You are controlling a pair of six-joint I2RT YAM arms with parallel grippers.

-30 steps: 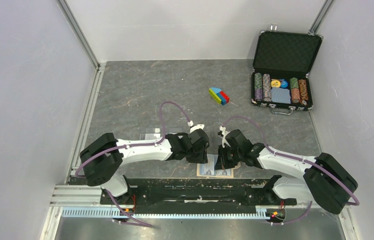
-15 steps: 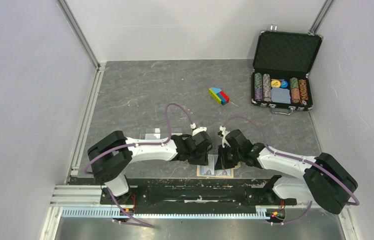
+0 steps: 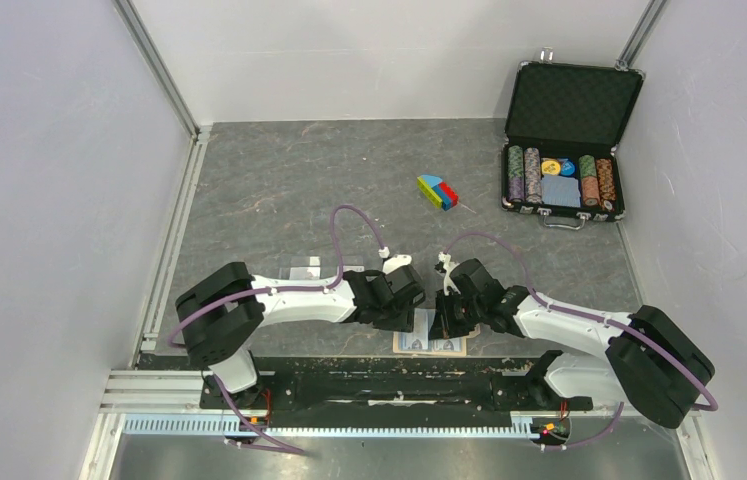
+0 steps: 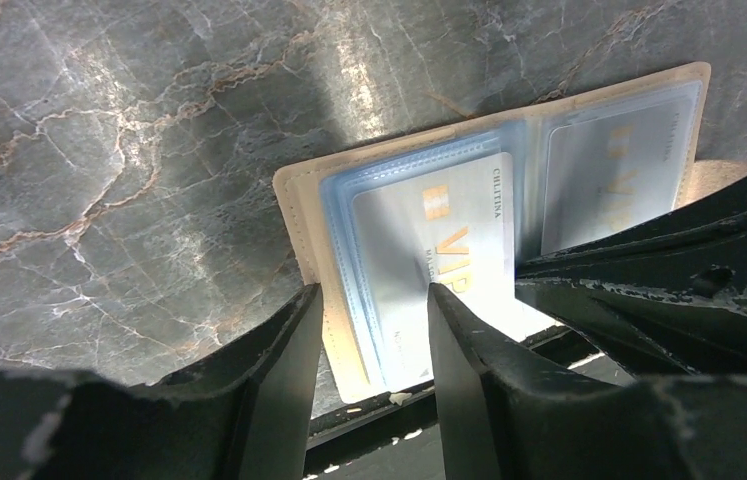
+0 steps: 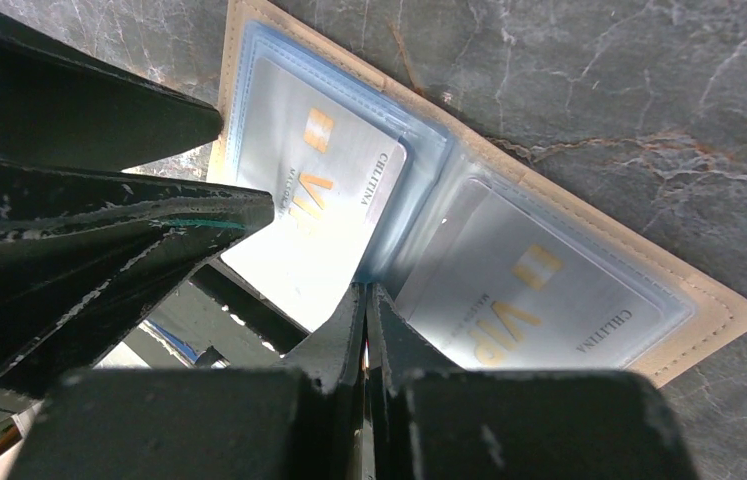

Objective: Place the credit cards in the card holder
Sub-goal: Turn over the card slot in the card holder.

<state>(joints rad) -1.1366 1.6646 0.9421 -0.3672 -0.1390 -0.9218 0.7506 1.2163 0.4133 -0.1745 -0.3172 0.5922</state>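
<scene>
The tan card holder (image 3: 432, 345) lies open and flat near the table's front edge, its tan border (image 4: 294, 215) and clear pockets facing up. One grey credit card (image 4: 419, 235) with a gold chip sits in the left pocket, and a second credit card (image 4: 604, 180) sits in the right pocket. My left gripper (image 4: 374, 305) is open, its fingers straddling the holder's left edge. My right gripper (image 5: 366, 292) is shut, its tips down at the holder's centre fold between the two cards (image 5: 314, 175) (image 5: 529, 295).
An open black case (image 3: 564, 150) of poker chips stands at the back right. A small coloured block (image 3: 437, 192) lies mid-table. A clear flat piece (image 3: 304, 270) lies just behind the left arm. The black front rail (image 3: 379, 385) runs just below the holder.
The left arm has shifted slightly right toward the holder, and its jaws have spread a little wider. The right arm has stayed put.
</scene>
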